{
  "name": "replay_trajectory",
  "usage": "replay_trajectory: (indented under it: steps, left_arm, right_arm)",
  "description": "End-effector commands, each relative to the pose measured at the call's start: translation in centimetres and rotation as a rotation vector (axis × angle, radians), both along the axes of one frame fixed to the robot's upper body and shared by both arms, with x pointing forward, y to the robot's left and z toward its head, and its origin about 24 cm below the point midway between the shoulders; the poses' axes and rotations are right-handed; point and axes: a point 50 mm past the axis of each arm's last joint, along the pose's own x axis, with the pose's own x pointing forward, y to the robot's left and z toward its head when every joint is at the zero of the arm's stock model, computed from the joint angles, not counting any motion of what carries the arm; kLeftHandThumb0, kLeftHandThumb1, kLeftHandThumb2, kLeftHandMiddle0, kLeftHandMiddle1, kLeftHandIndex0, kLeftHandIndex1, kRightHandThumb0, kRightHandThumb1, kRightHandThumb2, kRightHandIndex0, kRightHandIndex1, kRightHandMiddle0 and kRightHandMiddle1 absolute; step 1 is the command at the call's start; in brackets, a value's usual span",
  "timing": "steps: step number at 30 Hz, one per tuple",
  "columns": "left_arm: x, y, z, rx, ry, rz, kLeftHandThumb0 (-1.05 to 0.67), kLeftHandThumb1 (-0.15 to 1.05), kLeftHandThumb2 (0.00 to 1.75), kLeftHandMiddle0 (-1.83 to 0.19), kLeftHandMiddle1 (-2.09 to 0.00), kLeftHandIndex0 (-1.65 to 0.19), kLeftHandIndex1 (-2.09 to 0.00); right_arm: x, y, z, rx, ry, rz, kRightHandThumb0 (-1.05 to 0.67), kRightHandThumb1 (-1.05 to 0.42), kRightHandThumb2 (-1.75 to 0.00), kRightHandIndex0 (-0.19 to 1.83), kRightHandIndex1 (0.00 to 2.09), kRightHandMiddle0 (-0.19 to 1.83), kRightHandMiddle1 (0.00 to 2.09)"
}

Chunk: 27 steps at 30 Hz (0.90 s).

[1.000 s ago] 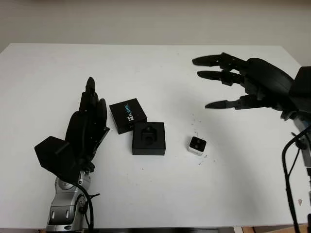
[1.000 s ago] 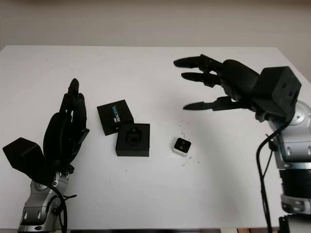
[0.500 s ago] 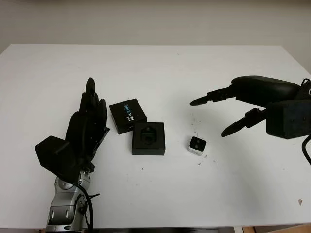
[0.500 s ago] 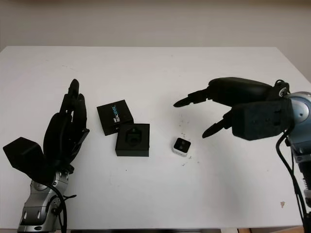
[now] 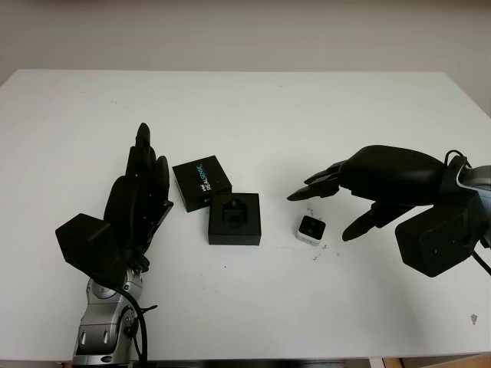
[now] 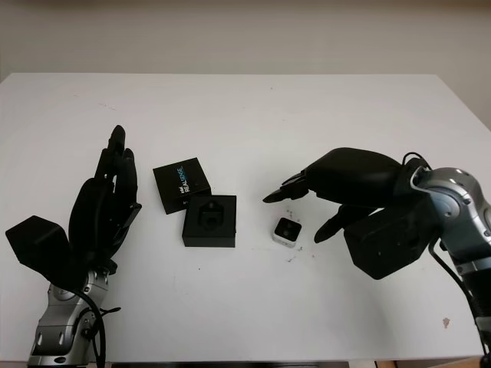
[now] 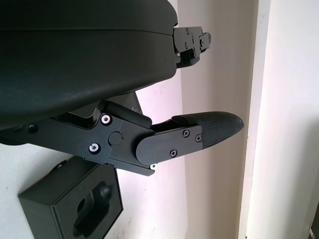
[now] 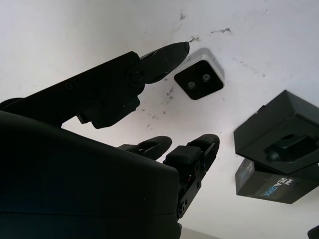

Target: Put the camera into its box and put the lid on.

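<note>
The small white camera (image 5: 311,229) with a black face lies on the white table (image 5: 253,115), right of the open black box (image 5: 235,218) with its moulded insert. The black lid (image 5: 202,182) with printed lettering lies just behind and left of the box. My right hand (image 5: 331,205) is open, hovering over the camera with fingertips on either side and not touching it. In the right wrist view the camera (image 8: 200,80) sits just past one fingertip (image 8: 180,49), with the box (image 8: 279,141) and lid (image 8: 269,186) farther off. My left hand (image 5: 138,199) stands open, upright, left of the lid.
Small dark specks mark the table around the camera (image 5: 318,253). The table's front edge runs along the bottom of the eye views. The box (image 7: 79,209) lies close under my left hand in the left wrist view.
My right hand has swung down and leftward from high over the right side of the table to just above the camera. The left hand, box, lid and camera have not moved.
</note>
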Motion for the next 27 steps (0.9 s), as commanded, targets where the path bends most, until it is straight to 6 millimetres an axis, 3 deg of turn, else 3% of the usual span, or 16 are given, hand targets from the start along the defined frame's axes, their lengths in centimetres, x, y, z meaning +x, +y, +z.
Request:
replay_trajectory:
  steps: [1, 27]
  left_arm:
    - [0.1, -0.1, 0.6, 0.009, -0.025, -0.001, -0.67, 1.05, 0.61, 0.07, -0.06, 0.09, -0.06]
    - [-0.1, -0.3, 0.3, 0.000, -0.019, -0.003, -0.65, 1.05, 0.60, 0.07, -0.05, 0.08, -0.06]
  right_arm:
    - [-0.1, 0.0, -0.5, 0.042, 0.002, 0.013, -0.29, -0.83, -0.07, 0.48, 0.09, 0.52, 0.08]
    - [0.3, -1.0, -2.8, 0.031, -0.073, 0.038, -0.32, -0.87, -0.05, 0.51, 0.12, 0.53, 0.14]
